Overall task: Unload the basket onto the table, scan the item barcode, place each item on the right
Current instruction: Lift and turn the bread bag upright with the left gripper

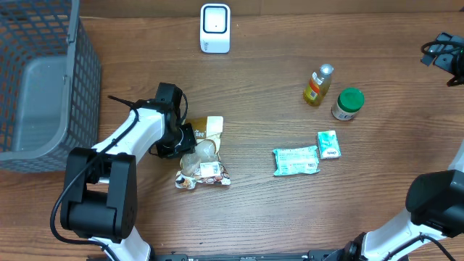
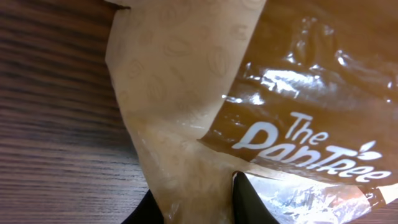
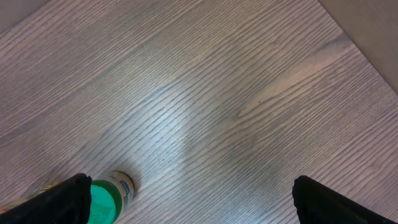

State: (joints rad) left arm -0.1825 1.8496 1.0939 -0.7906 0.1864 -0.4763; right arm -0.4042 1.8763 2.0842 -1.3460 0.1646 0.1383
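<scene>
A tan and brown snack bag [image 1: 204,154] printed "The Pantree" lies on the wooden table left of centre. My left gripper [image 1: 183,138] is at the bag's left edge. In the left wrist view its two black fingers [image 2: 247,202] pinch a tan fold of the bag [image 2: 186,112], so the gripper [image 2: 199,200] is shut on it. The white barcode scanner [image 1: 215,28] stands at the table's far edge. My right gripper [image 1: 444,55] hovers at the far right, wide open [image 3: 189,199] and empty.
A grey wire basket [image 1: 43,80] fills the far left. A yellow bottle [image 1: 318,85] and a green-lidded jar [image 1: 348,104] [image 3: 106,198] stand right of centre. Two teal packets [image 1: 296,160] [image 1: 329,144] lie nearer the front.
</scene>
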